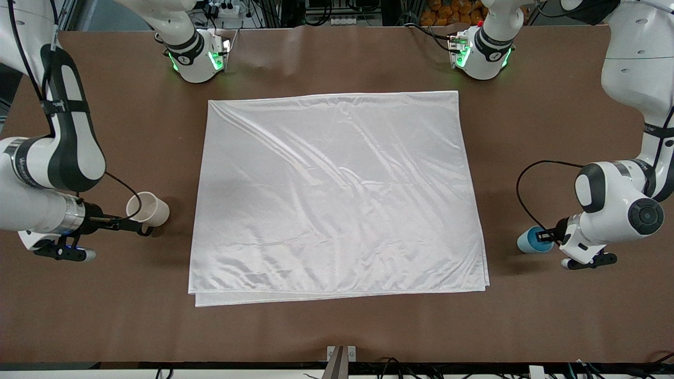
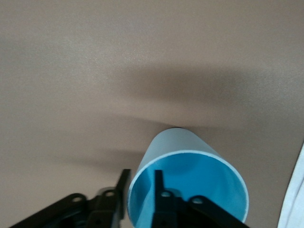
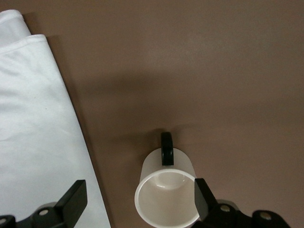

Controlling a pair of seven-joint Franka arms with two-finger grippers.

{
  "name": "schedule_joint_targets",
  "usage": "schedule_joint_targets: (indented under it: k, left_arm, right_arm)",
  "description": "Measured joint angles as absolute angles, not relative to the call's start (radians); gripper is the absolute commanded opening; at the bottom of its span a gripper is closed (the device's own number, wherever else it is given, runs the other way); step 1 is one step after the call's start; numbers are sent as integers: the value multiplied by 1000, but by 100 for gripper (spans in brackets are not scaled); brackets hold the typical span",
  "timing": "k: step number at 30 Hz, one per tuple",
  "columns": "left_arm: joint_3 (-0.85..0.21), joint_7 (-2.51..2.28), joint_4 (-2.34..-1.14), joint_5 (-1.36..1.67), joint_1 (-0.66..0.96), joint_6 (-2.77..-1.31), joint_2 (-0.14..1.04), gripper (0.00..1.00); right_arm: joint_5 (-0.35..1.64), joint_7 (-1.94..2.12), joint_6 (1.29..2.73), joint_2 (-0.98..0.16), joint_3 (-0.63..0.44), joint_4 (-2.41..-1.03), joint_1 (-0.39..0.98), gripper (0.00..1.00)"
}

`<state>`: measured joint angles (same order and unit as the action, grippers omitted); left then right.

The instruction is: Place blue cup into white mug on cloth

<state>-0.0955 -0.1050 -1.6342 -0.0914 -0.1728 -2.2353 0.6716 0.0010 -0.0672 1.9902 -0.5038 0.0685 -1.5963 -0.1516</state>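
I see the large shiny white satin cloth (image 1: 337, 197) lying flat on the brown table between the two arms' ends, wrinkled, with folded layers showing along the edge nearest the front camera. The small cream-white mug (image 1: 148, 209) with its dark loop handle (image 3: 166, 148) stands upright, its pale open mouth showing, just beside the cloth toward the right arm's end. The small light-blue tapered cup (image 1: 532, 240), handleless and blue inside (image 2: 190, 190), stands upright too, near the cloth toward the left arm's end, well apart from the mug.
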Motion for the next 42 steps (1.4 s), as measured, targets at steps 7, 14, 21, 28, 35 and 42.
schedule_joint_targets:
  k: [7, 14, 21, 28, 35, 42]
  left_arm:
    - [-99, -105, -1632, -91, -168, -2236, 669, 0]
    - [-99, -105, -1632, -91, -168, -2236, 669, 0]
    - [-99, -105, -1630, -91, -168, -2239, 669, 0]
    - [-99, -105, -1624, -91, -168, -2241, 669, 0]
    - [-99, -105, -1613, -92, -166, -2246, 669, 0]
    - [-99, -105, -1594, -92, -163, -2246, 669, 0]
  right_arm:
    - [-5, -66, 2018, -565, 67, -1593, -169, 100]
    - [-6, -64, 2031, -601, 67, -1591, -176, 100]
    - [-6, -64, 2031, -621, 67, -1591, -176, 100]
    - [-6, -64, 2030, -638, 68, -1591, -175, 99]
    - [-6, -64, 2030, -656, 68, -1592, -175, 72]
    - [-6, -57, 2029, -663, 68, -1593, -175, 21]
